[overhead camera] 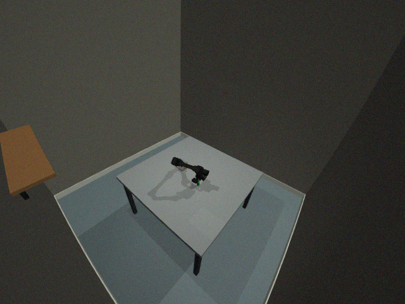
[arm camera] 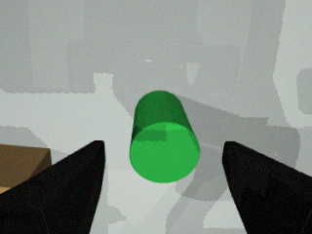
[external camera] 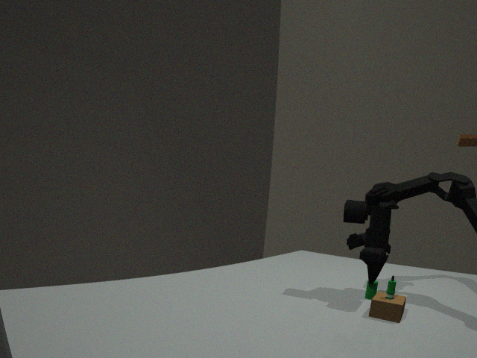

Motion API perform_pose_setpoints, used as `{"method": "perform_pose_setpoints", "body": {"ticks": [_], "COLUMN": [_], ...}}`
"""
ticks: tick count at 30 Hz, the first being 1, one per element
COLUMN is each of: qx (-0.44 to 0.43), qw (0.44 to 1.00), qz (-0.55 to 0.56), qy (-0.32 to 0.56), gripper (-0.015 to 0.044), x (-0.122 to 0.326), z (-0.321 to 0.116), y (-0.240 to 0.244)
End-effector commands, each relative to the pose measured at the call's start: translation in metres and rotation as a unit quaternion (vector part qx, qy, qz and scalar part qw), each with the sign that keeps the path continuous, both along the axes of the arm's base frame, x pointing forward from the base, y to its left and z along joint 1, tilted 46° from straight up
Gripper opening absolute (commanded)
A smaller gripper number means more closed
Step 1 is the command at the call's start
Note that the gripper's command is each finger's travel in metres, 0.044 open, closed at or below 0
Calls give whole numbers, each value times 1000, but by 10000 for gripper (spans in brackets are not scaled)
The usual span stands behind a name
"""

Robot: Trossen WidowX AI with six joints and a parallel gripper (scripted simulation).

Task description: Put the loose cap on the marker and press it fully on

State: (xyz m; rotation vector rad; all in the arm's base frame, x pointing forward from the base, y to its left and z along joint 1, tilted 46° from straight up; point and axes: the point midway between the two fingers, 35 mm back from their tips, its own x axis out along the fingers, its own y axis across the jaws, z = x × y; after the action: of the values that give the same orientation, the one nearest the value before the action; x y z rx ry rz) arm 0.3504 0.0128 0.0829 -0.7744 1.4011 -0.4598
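Observation:
The green cap (overhead camera: 197, 183) (external camera: 370, 292) (arm camera: 164, 156) stands upright on the table, its closed end up. My gripper (external camera: 371, 283) (arm camera: 165, 150) points down over it and is open. In the wrist view the cap shows between the two black fingers, with a gap on each side. In the exterior view the fingertips are at the height of the cap's top. The green marker (external camera: 390, 287) stands upright in the brown holder block (external camera: 386, 308) (arm camera: 24, 163), its dark tip up and uncapped. The marker is outside the wrist view.
The holder block is close beside the cap, at the left edge of the wrist view. The arm (overhead camera: 189, 166) (external camera: 414, 186) reaches over the white table (overhead camera: 202, 216) (external camera: 192, 308). An orange-brown board (overhead camera: 26, 160) is at the far left of the top view, away from the table.

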Motion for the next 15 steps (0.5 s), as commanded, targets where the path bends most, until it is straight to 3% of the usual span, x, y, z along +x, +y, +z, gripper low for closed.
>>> {"method": "perform_pose_setpoints", "body": {"ticks": [1, 15], "qx": [-2, -3], "qw": [1000, 1000], "qz": [2, 2], "qy": [0, 0], "gripper": [251, 251], "x": [1, 4], "z": [-5, -21], "y": [-5, -21]}}
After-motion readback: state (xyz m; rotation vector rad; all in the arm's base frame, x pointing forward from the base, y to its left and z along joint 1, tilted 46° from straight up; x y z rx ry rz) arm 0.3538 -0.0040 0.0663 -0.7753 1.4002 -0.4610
